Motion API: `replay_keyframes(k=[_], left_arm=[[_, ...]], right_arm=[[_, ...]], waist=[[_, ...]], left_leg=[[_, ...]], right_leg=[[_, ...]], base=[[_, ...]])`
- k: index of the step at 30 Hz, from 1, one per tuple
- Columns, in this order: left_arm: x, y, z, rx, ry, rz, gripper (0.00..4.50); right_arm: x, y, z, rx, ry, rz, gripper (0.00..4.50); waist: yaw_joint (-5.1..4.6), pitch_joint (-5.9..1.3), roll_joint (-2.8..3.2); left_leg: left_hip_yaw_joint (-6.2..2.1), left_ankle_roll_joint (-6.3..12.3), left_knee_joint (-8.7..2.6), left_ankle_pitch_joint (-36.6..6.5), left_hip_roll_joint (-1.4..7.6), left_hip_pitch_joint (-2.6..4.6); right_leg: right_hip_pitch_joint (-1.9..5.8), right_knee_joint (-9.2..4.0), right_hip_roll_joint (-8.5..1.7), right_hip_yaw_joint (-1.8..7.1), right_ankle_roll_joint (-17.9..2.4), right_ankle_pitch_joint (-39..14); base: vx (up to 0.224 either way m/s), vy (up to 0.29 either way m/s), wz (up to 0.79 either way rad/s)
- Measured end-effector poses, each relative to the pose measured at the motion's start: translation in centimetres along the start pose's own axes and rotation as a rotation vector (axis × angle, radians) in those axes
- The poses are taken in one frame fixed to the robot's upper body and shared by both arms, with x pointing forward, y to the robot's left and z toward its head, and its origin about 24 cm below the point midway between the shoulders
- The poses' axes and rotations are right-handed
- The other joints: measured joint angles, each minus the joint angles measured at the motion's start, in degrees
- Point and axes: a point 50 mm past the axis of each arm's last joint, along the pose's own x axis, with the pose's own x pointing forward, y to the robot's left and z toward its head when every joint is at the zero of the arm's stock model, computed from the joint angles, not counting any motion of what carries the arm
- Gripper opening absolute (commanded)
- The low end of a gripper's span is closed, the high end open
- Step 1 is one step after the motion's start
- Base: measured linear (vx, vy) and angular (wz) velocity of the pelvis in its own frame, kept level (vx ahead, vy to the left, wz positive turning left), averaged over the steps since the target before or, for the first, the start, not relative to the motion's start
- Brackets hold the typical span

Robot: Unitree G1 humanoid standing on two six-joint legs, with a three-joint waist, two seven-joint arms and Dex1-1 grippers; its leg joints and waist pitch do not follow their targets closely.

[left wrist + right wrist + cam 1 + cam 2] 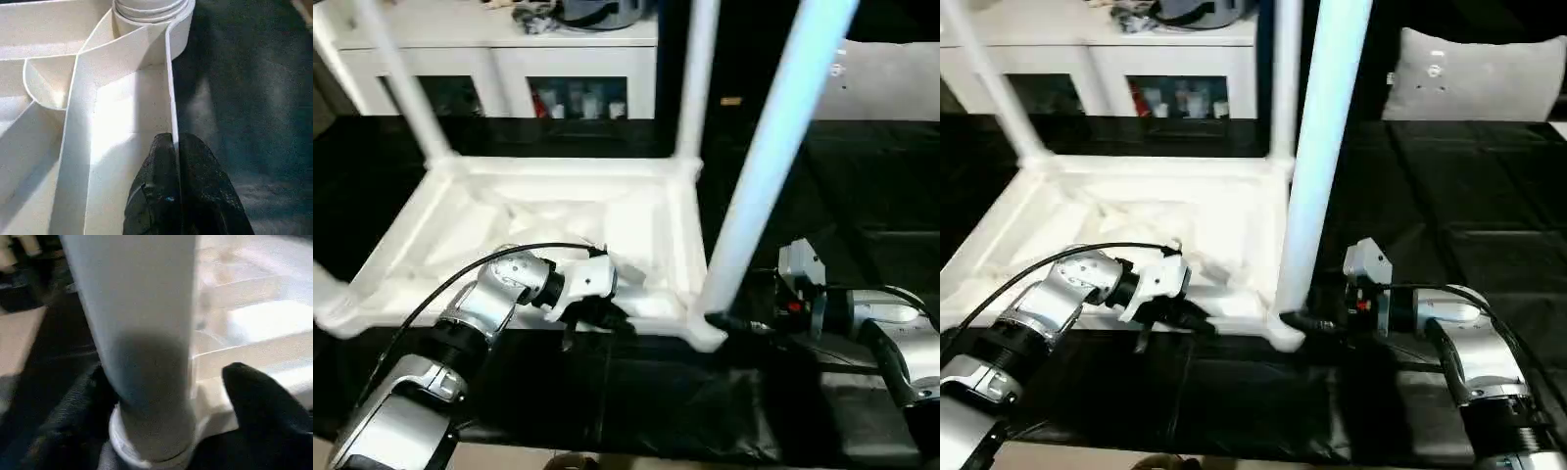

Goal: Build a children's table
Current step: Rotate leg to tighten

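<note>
Pinching the tabletop point(460, 220) rim, my left gripper point(174, 147) is clamped. My right gripper point(166, 396) straddles a leg point(773, 157), fingers apart.

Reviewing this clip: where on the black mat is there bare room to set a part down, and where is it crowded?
Free: the black mat right of the near leg, up to the grey cushion; also the strip in front of the tabletop, between the arms. Crowded: the near right corner, where the right gripper brackets the leg base, and the near rim, pinched by the left gripper.
</note>
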Motion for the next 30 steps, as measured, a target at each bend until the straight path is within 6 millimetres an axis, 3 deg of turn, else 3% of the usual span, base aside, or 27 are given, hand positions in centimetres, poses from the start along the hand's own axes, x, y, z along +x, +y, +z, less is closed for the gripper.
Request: replay_keyframes(k=[1, 4, 12, 21, 25, 26, 30], left_arm=[[0.0, -0.1, 0.0, 0.005, 0.002, -0.01, 0.0], [0.0, -0.2, 0.0, 0.02, 0.005, -0.039, 0.0], [0.3, -0.5, 0.2, 0.03, -0.006, -0.099, 0.0], [-0.1, -0.3, 0.2, -0.044, -0.032, -0.067, 0.0], [-0.5, 0.2, -0.3, -0.153, -0.032, 0.057, 0.0], [-0.5, 0.5, -0.4, -0.182, -0.035, 0.1, 0.0], [1.1, 1.6, 0.2, -0.293, -0.082, 0.272, 0.0]], right_arm=[[0.0, 0.1, -0.1, 0.007, 0.007, 0.022, 3.24], [0.2, 0.7, -0.2, 0.029, 0.031, 0.106, 3.2], [0.7, 1.3, -0.4, 0.059, 0.021, 0.2, 2.36], [1.1, 1.3, -0.5, 0.118, -0.043, 0.141, 2.07], [2.4, 0.3, -0.5, 0.15, -0.08, -0.051, 2.06], [2.8, -0.4, -0.3, 0.158, -0.087, -0.132, 2.05], [4.0, -2.6, 0.0, 0.221, -0.122, -0.428, 2.01]], waist=[[0.04, 0.0, -0.01], [0.17, 0.0, -0.02], [1.04, -0.01, -0.03], [0.97, -0.02, -0.02], [-1.01, 0.01, -0.07], [-1.99, 0.02, -0.09], [-4.25, 0.04, -0.12]], left_leg=[[0.0, 0.0, 0.01, 0.0, 0.0, 0.0], [0.0, -0.01, 0.03, 0.0, 0.0, 0.0], [0.0, -0.01, 0.05, 0.0, 0.0, 0.01], [0.0, -0.05, 0.06, 0.0, 0.02, 0.09], [0.0, -0.13, 0.07, 0.0, 0.02, 0.41], [0.0, -0.19, 0.07, 0.1, 0.03, 0.45], [0.01, -0.2, 0.06, 0.1, 0.01, 0.48]], right_leg=[[0.01, 0.01, -0.01, 0.0, 0.0, 0.0], [0.01, 0.06, -0.02, -0.02, 0.0, 0.0], [0.01, 0.1, -0.05, -0.05, 0.0, 0.0], [-0.02, 0.26, -0.05, -0.05, 0.0, 0.0], [0.06, 0.45, -0.04, 0.01, 0.0, 0.0], [0.03, 0.43, -0.04, 0.01, -0.1, 0.1], [-0.02, 0.35, -0.08, 0.02, -0.2, 0.2]], base=[[0.0, 0.0, 0.0], [0.0, 0.0, 0.0], [0.0, 0.0, 0.0], [0.0, 0.0, 0.0], [0.0, 0.0, 0.0], [0.0, 0.0, 0.0], [0.0, 0.0, 0.0]])
